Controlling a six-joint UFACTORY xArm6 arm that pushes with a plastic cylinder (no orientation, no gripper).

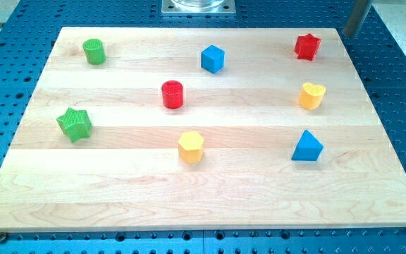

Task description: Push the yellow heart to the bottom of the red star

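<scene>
Sitting on the right side of the wooden worktop [210,197], the yellow heart [312,95] lies just below the red star [306,46] in the view, the two apart with a strip of bare wood between them. My tip [347,33] shows at the view's top right corner, at the worktop's far edge, to the right of the red star and well clear of the heart; only the lower stretch of the rod is in frame. No pincer is fitted to this arm, so whether one stands apart or together I cannot tell. Further down the right side rests a blue triangular block [307,147]. Toward the middle are a blue cube [213,58], a red cylinder [172,94] and a yellow hexagonal block [190,147]. On the view's left stand a green cylinder [94,51] near the top and a green star [74,123] lower down. All the blocks stand well apart from each other.
</scene>
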